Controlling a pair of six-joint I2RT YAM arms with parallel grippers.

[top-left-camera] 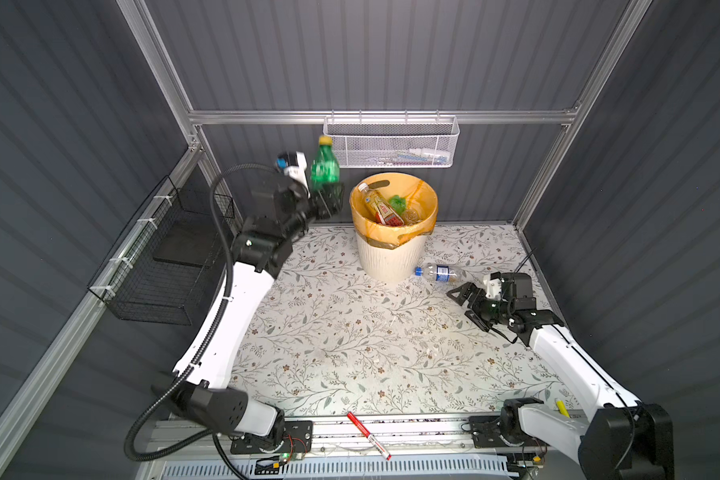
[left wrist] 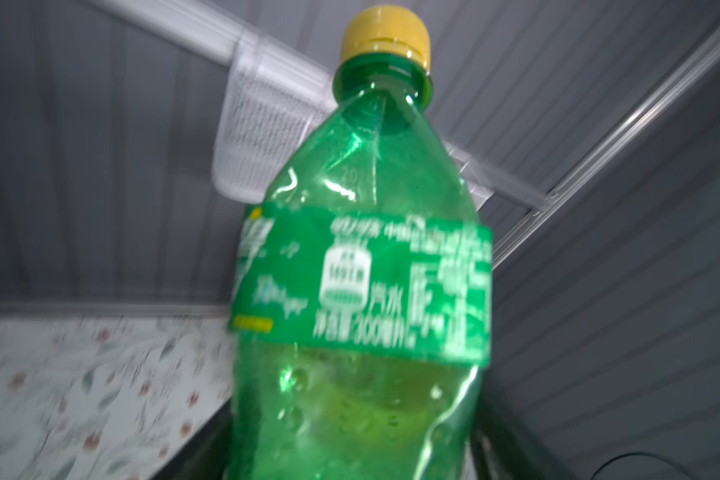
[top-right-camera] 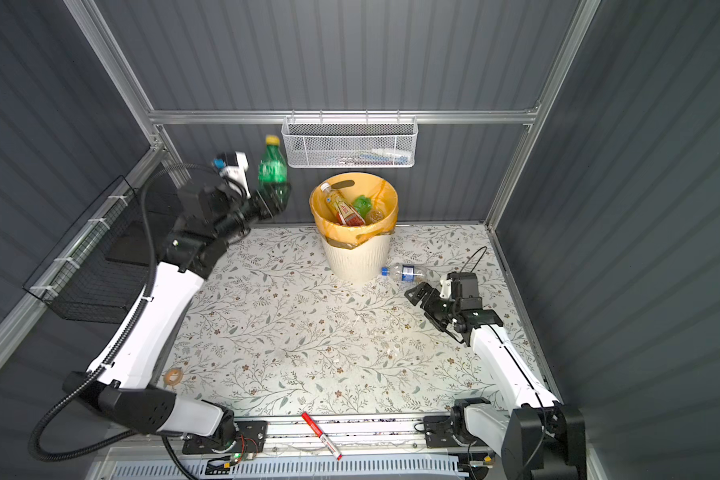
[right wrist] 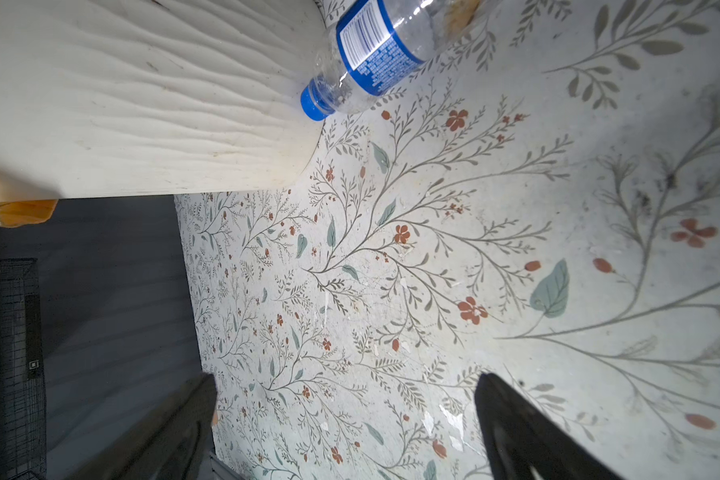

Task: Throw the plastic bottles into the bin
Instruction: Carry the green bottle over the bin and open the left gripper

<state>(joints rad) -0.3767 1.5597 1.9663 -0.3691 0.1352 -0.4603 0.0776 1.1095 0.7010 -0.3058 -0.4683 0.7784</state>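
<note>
Our left gripper (top-left-camera: pixel 329 197) is showing a green bottle (top-left-camera: pixel 324 168) standing upright between its jaws, left of the bin (top-left-camera: pixel 391 257) and not over it.
We are seeing the bottle's base down between the jaws, upper centre-left in both top views, but the blurred wrist view is not telling us whether they are clamping it or standing slack. The bin's mouth, with several bottles (top-left-camera: pixel 381 208) lying inside, is sitting to its right; we are judging that a release here would drop it onto the table (top-left-camera: pixel 350 332). Our right gripper (top-left-camera: pixel 466 305), at centre right, is hanging wide open and empty near the clear blue-labelled bottle (top-left-camera: pixel 439 272), lying just beside the bin's base; a clumsy approach could roll it away or nudge the bin.
</note>
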